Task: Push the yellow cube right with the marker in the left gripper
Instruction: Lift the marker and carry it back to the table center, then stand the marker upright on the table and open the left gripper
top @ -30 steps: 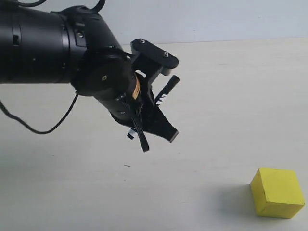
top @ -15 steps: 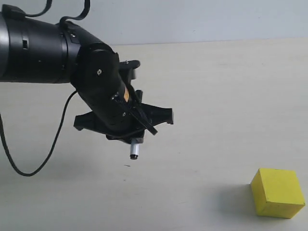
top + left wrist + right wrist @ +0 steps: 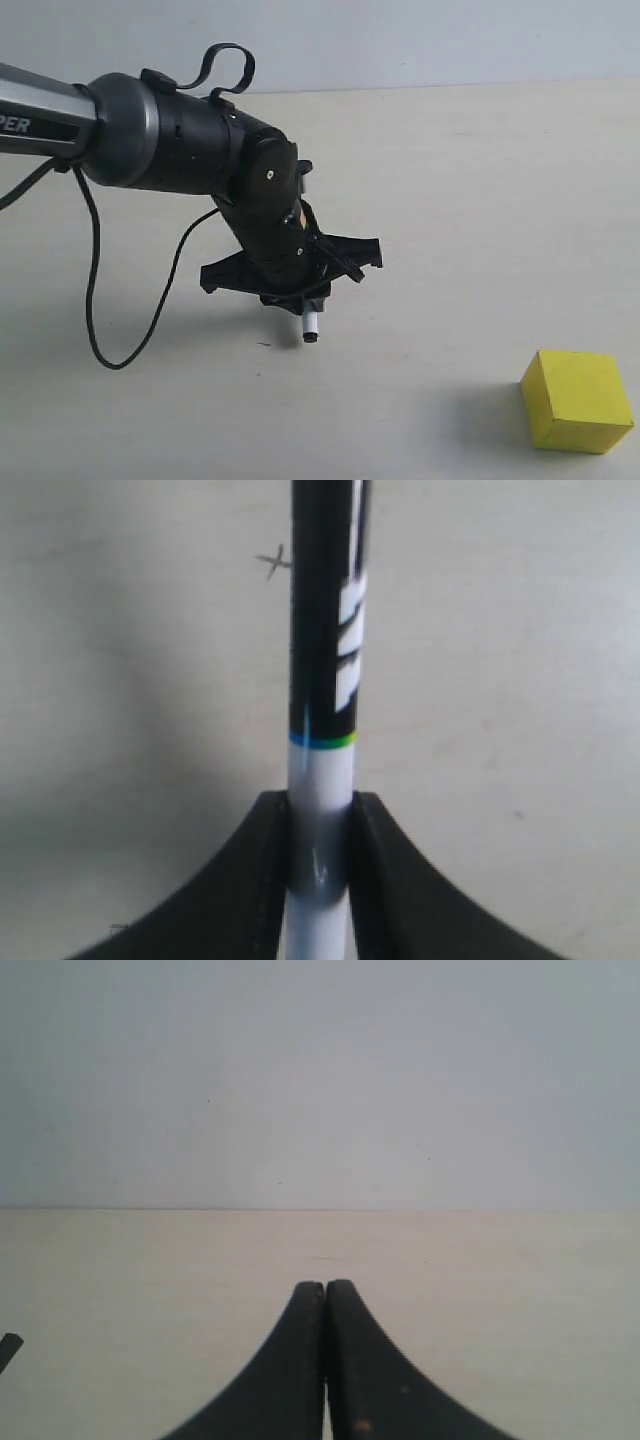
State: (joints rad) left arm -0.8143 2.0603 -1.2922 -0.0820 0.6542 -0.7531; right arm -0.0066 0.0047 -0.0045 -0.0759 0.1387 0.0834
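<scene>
While left pincer (image 3: 318, 820) clamps marker (image 3: 310, 327) | yellow cube (image 3: 577, 400) apart | tip perhaps airborne

Glossy black arm (image 3: 170, 150), cable (image 3: 118, 366), tool (image 3: 302, 298)

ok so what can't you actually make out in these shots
- Exterior view: the left hand covers most of the marker; whether its tip touches the table is too small to tell.
- Left wrist view: the marker's far end is cut off by the top edge.
- Right wrist view: the right hand shows only its fingertips; the bottom edge cuts off the rest.
- The yellow cube shows in neither wrist view.
</scene>
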